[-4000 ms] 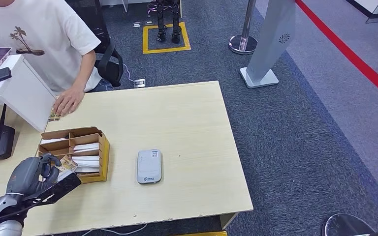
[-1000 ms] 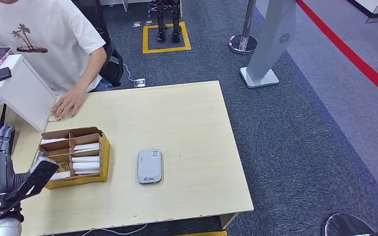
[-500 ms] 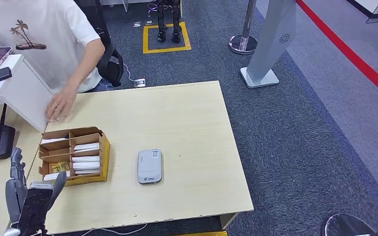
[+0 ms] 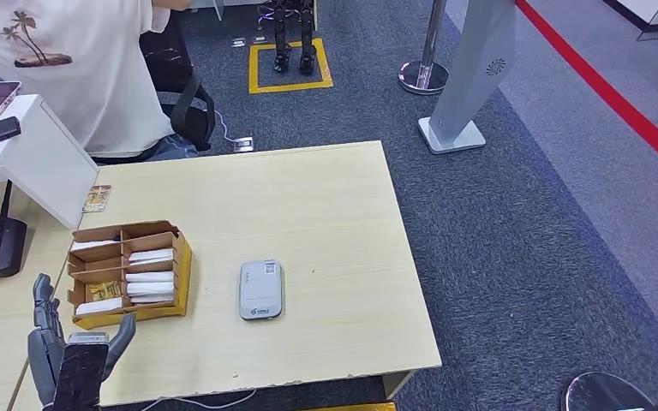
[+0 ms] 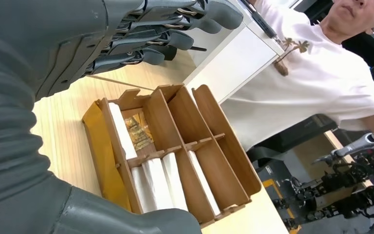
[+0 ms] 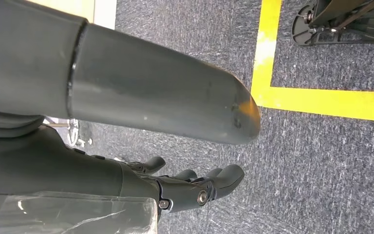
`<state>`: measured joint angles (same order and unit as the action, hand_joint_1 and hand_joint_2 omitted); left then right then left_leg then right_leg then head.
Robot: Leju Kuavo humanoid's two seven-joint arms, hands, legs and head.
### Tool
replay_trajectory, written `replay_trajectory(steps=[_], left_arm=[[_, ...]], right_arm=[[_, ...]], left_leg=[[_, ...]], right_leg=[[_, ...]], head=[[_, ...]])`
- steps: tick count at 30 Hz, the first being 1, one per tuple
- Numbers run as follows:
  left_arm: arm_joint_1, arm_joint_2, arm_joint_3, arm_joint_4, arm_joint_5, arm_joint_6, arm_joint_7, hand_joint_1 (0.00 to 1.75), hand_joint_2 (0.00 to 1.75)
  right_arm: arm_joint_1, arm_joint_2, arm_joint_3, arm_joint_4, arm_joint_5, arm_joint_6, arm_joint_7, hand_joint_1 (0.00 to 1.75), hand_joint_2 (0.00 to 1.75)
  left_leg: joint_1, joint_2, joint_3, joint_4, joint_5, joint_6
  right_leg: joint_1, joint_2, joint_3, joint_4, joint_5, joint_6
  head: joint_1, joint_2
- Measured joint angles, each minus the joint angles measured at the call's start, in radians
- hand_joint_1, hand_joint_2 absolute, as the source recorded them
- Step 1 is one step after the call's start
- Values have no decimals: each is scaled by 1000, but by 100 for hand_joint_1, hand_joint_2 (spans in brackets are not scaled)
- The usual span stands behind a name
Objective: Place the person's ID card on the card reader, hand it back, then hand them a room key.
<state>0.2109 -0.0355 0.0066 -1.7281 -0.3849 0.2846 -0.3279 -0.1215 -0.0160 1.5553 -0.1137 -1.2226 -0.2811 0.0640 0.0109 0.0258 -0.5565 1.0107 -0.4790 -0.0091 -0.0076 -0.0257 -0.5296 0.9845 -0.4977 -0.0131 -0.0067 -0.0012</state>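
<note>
Near the card box, left hand spread and empty, right hand loosely spread, holding nothing

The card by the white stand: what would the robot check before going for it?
1. Card lying free on the table: ok.
2. Person's hand off the card: ok.
3. Left hand empty, fingers apart: ok.
4. Reader uncovered, ready for the card: ok.
5. Box lies between hand and card; path over it: cannot tell.
6. Right hand empty, hanging over the floor: ok.
</note>
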Motion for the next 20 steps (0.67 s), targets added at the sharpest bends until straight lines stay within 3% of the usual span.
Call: replay_trajectory(steps=[20], left_arm=[[3,-18,-23,0,-10,30,-2,0,175]], right_arm=[[1,0,0,0,-12,-1,2,0,0]], left_leg=[[0,0,0,0,0,0]], right_leg=[[0,0,0,0,0,0]], head=[[0,0]])
